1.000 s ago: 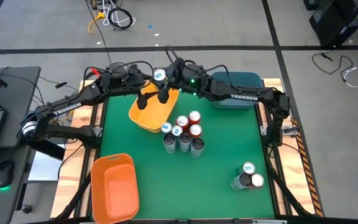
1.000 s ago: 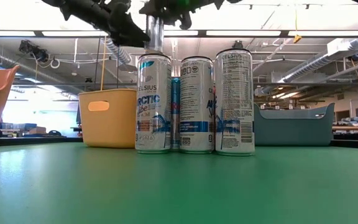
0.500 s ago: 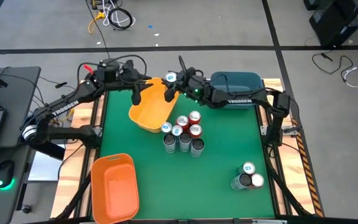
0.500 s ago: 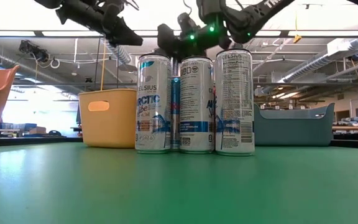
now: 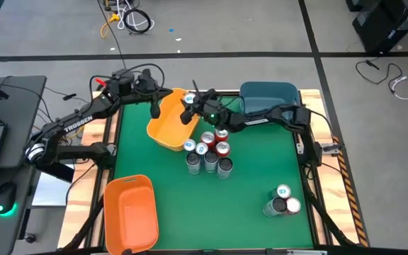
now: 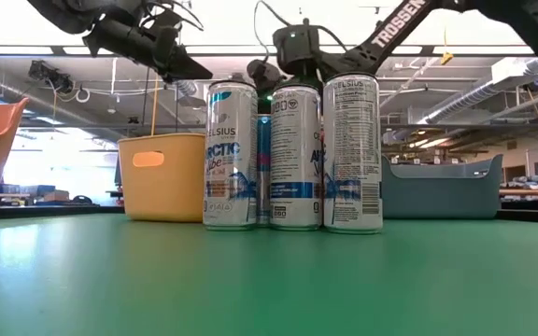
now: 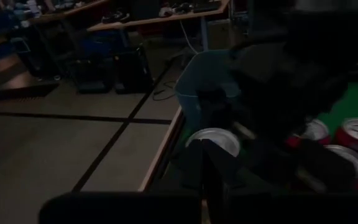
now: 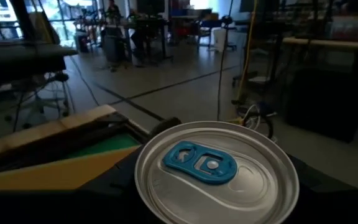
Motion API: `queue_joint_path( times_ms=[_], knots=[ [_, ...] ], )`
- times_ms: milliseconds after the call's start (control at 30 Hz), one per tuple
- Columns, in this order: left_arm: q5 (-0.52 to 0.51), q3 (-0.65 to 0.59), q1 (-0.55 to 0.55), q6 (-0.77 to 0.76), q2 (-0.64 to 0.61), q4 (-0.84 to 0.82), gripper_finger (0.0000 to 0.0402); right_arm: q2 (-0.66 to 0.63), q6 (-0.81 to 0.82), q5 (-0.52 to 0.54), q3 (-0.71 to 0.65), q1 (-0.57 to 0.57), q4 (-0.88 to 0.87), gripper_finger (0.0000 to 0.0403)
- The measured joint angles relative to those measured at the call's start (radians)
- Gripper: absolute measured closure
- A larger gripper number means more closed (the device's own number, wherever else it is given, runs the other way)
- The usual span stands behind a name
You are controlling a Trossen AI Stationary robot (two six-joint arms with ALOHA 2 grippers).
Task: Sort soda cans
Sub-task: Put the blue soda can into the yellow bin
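Green table (image 5: 246,191) carrying: yellow bin (image 5: 170,126) sitting far centre; orange bin (image 5: 128,212) lying near left; teal bin (image 5: 268,94) sitting far right; can cluster (image 5: 207,152) standing centre; three cans (image 5: 282,201) standing near right.

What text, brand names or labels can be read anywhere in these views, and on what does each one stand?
"TROSSEN": right arm, low view.
"TROSSEN": left arm, high view, small.
"ELSIUS", "ARCTIC": left silver can, low view; its "C" is hidden.
"ELSIUS": right silver can, above a fine-print panel too small to read.
Middle can: print too small to read.
Wrist views: no text.
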Motion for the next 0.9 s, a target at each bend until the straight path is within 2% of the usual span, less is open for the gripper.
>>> queue_joint_path(
  times_ms=[233,400,600,700,900],
  knots=[
    [0.008,0.0,0.011,0.003,0.0,-0.005,0.0396,0.098,0.024,0.017,0.086,0.017,0.001,0.0181],
    [0.008,0.0,0.013,0.003,-0.002,0.004,0.0396,0.21,0.03,-0.013,0.261,0.021,0.013,0.0181],
    [0.007,0.0,0.047,0.003,-0.02,-0.002,0.0396,0.361,0.017,0.014,0.539,0.018,-0.21,0.0181],
    [0.013,0.0,0.067,0.002,-0.035,-0.003,0.0396,0.39,0.012,0.043,0.627,0.013,-0.266,0.0181],
    [0.048,0.0,0.09,0.0,-0.045,-0.008,0.0397,0.392,-0.005,0.086,0.64,-0.009,-0.324,0.0181]
  ],
)
